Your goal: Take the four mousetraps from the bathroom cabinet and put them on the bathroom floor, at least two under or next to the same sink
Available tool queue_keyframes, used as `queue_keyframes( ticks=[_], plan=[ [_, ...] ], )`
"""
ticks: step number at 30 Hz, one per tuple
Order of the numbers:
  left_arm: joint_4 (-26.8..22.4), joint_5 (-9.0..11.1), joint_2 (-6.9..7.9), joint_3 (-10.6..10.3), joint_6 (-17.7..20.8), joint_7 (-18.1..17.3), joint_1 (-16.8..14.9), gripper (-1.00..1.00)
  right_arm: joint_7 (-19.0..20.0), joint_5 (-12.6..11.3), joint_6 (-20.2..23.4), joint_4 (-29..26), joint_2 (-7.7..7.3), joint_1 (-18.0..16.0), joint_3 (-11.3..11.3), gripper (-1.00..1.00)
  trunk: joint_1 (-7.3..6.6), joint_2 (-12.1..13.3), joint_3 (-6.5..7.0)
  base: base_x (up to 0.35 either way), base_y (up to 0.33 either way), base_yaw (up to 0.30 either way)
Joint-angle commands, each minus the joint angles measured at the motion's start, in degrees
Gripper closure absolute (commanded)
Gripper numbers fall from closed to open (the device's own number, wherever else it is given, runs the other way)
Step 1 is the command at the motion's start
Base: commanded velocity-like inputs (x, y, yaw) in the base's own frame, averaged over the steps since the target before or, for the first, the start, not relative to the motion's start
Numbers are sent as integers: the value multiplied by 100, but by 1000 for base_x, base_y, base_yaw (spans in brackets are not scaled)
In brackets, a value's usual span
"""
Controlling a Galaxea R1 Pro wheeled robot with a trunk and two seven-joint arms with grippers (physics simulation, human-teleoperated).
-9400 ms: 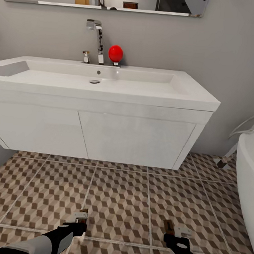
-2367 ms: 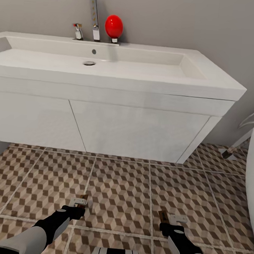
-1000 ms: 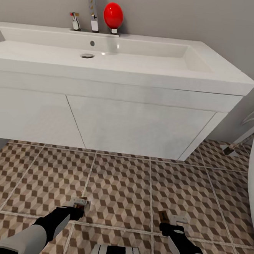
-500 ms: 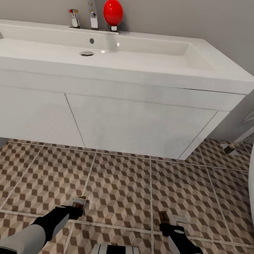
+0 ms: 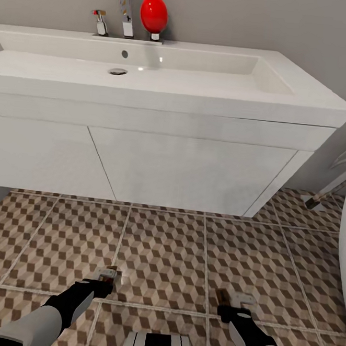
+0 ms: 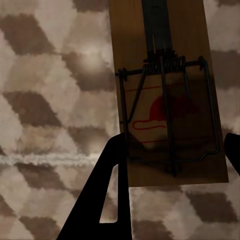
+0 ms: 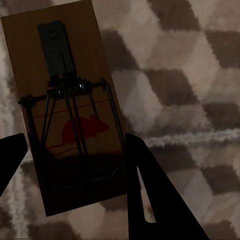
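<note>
Head view — both arms low, each claw (image 5: 105, 278) clamping a mousetrap (image 6: 167, 95).

The head camera looks forward and down from above both arms, facing the bathroom sink (image 5: 165, 83) on its white vanity (image 5: 142, 165) against the grey wall, with the bathroom floor (image 5: 166, 246) spread out below, nearer the camera. Each wrist camera looks along its end effector straight down at that same tiled floor from very near. The left wrist view is close on one mousetrap (image 6: 167, 95), and the right wrist view on another mousetrap (image 7: 70, 110). All three views share the patterned tiles just in front of the robot.
</note>
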Motion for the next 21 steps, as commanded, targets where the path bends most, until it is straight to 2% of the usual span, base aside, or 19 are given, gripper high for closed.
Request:
queue_keyframes(
  ticks=[1, 7, 21],
  plan=[
    [-13, 32, 3, -46, 32, 22, 1, 100, 0, 7, 94, -13, 2, 1, -23, 100, -1, -1, -4, 0, 0, 0],
    [-11, 32, 2, -49, 21, 22, 1, 100, 9, 19, 356, -15, -6, 1, -21, 100, -1, -1, -4, 0, 0, 0],
    [-11, 24, -7, -62, 21, 17, 0, 100, 5, 22, 370, -15, -8, 1, -29, 100, -1, -1, -4, 0, 0, 0]
  ],
)
